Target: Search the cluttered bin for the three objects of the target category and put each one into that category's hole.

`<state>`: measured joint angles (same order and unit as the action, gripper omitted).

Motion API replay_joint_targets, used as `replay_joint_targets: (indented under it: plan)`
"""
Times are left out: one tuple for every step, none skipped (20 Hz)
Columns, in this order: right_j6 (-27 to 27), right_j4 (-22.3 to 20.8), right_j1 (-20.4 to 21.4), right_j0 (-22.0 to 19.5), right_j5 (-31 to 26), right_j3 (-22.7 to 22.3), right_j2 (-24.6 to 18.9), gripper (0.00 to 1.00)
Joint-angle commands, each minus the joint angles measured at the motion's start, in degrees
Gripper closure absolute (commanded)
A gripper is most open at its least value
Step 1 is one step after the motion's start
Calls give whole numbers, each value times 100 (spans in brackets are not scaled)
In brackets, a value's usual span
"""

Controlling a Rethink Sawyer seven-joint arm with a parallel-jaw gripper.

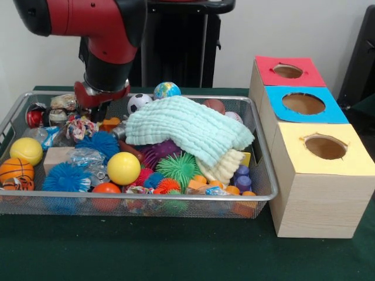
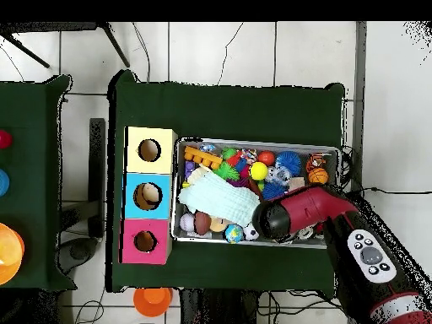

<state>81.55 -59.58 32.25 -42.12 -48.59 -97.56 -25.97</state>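
Over the bin's (image 1: 263, 193) ten o'clock corner, front view, my tool (image 1: 98, 104) dips among toys beside the pale green cloth (image 1: 187, 126); whether it's spread I cannot tell.

One wire bin (image 1: 266, 190), three holed boxes: red (image 1: 265, 69), blue (image 1: 273, 108), yellow (image 1: 316, 181); two yellow balls (image 1: 123, 168), two cloths (image 1: 187, 129).
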Motion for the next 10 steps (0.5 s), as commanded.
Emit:
replay_joint_targets:
  plan:
    - [-1873,554,1035,-328,-317,-881,-416,100]
    - [-1879,604,1100,-340,-351,-919,-446,100]
    - [-1890,684,1146,-356,-406,-927,-493,100]
    - [-1875,708,1163,-372,-411,-939,-519,100]
    - [-1854,719,1127,-352,-441,-889,-545,100]
    - [-1843,704,1106,-360,-425,-876,-556,100]
    - [-1832,693,1103,-404,-366,-883,-570,100]
    - [-1817,697,1088,-420,-346,-877,-582,100]
    - [-1815,739,1100,-436,-361,-880,-608,100]
    - [-1813,781,1113,-452,-376,-884,-634,100]
